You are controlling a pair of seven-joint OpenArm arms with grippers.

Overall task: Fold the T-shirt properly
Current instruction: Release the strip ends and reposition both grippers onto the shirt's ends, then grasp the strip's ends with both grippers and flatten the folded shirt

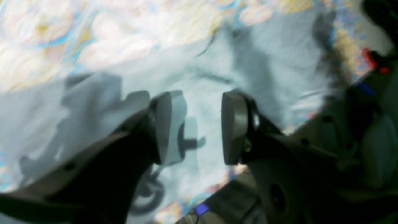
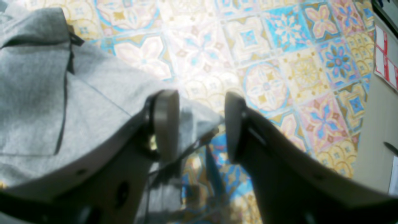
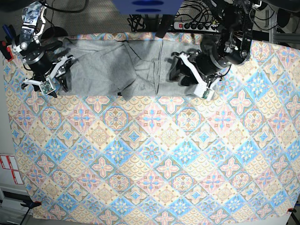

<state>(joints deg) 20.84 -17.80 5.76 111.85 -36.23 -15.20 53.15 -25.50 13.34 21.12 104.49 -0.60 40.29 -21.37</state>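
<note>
**Two open grippers over a half-folded T-shirt**

Most of the base view is filled by the tile-patterned cloth (image 3: 154, 154), pastel blue, pink and beige, spread flat under everything else. Along its far edge lies the grey T-shirt (image 3: 108, 70), gathered into a long band with creases and an overlapping fold near its middle; dark shadows show blurred in the left wrist view. Beyond the cloth, a power strip (image 3: 197, 26) sits among tangled cables.

The left gripper (image 1: 196, 127) hangs above the T-shirt's end, its jaws spread apart with bare grey fabric showing between them; nothing is pinched. The right gripper (image 2: 199, 126) stands at the shirt's other end, jaws likewise spread wide, one finger (image 2: 166, 124) over the shirt's corner and the other over patterned cloth, holding nothing.
</note>
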